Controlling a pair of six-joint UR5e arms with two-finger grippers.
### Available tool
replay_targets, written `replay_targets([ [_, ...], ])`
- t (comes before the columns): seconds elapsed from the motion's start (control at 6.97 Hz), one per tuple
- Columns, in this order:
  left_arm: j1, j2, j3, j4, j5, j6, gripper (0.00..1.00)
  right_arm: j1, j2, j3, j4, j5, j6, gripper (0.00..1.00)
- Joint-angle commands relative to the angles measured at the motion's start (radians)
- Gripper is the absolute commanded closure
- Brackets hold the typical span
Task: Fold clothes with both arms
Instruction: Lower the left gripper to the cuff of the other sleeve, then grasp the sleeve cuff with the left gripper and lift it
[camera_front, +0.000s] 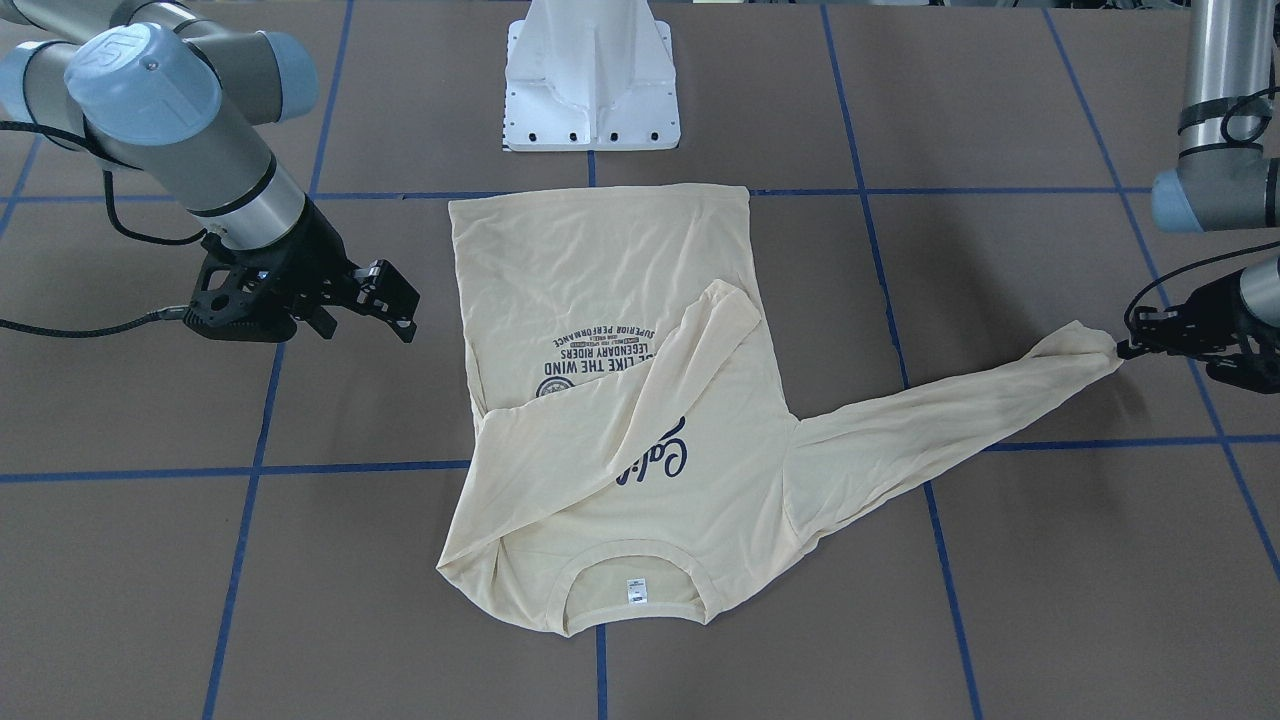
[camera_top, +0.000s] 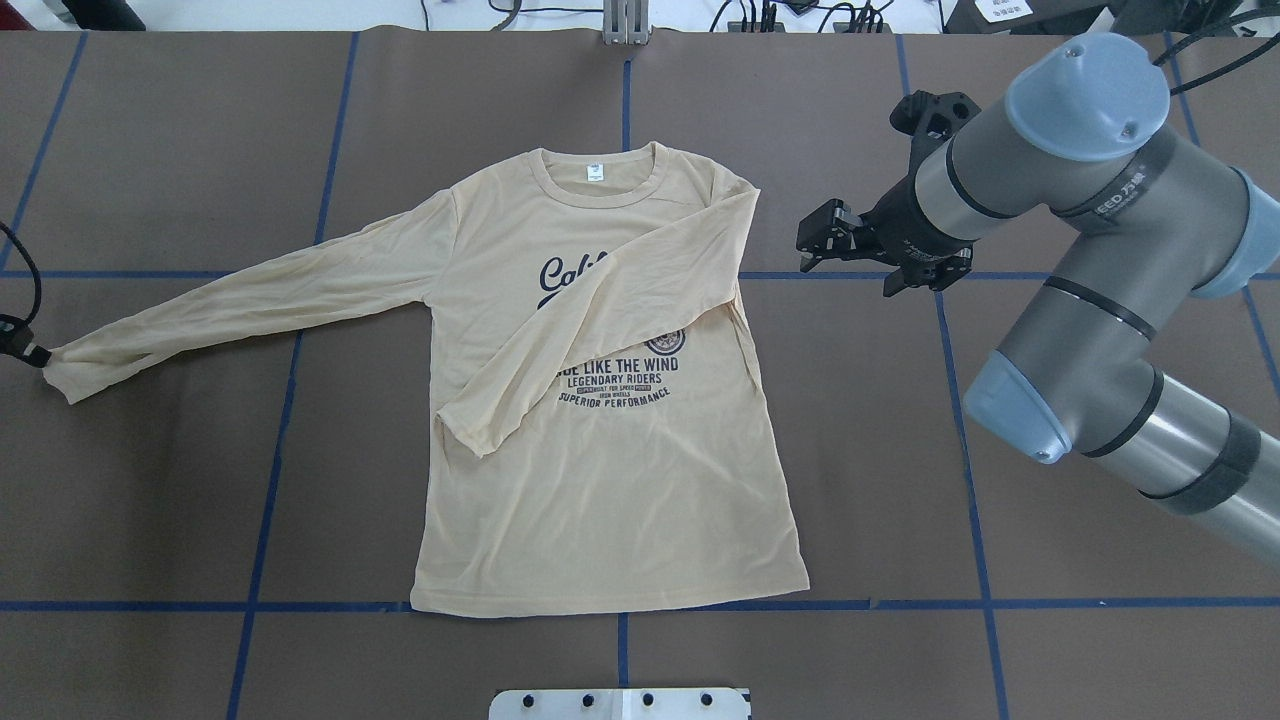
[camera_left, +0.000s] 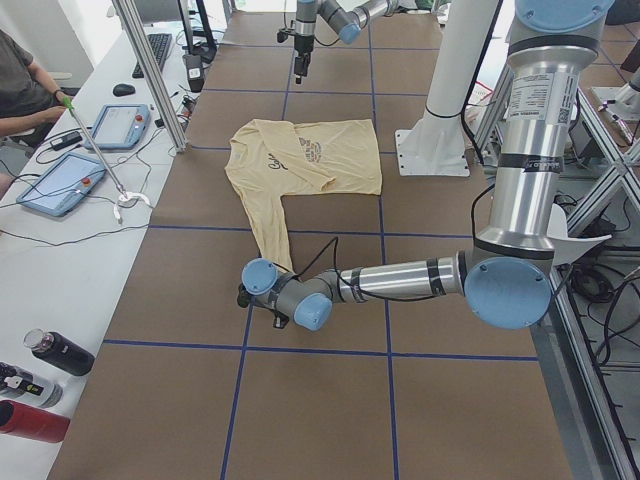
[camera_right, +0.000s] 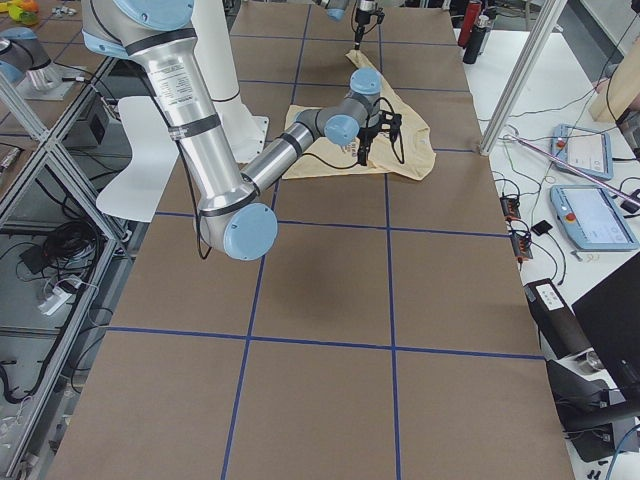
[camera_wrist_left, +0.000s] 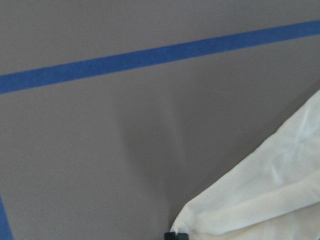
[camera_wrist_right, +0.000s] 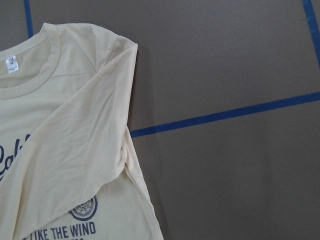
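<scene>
Your left gripper (camera_front: 1122, 350) is clamped on the outstretched cuff of the T-shirt (camera_top: 620, 480). The right gripper (camera_front: 400, 310) hangs beside that T-shirt, jaws apart, over the brown, blue-taped surface (camera_top: 1000, 660).

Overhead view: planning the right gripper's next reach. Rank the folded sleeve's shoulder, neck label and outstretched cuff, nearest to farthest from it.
1. folded sleeve's shoulder, beside the right gripper.
2. neck label, collar centre, mid-table.
3. outstretched cuff, view's far left edge.

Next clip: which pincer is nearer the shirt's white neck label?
Right. The right pincer hovers open just beyond the shoulder beside the neck label, off the cloth. The left pincer is much farther out, shut on the T-shirt's outstretched sleeve cuff.
</scene>
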Motion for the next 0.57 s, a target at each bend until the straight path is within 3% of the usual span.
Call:
replay_targets([
  [0.0,-0.006,0.004,-0.134,0.032,-0.042,-0.002,1.0,0.005,-0.002,0.0,0.0,0.002,-0.002,0.01],
  [0.14,-0.009,0.006,-0.26,0.068,-0.034,-0.013,1.0,0.021,-0.003,0.0,-0.003,0.006,-0.003,0.01],
  [0.43,-0.001,-0.069,-0.47,0.228,0.001,-0.235,1.0,0.063,-0.014,-0.005,-0.011,0.015,-0.018,0.03],
])
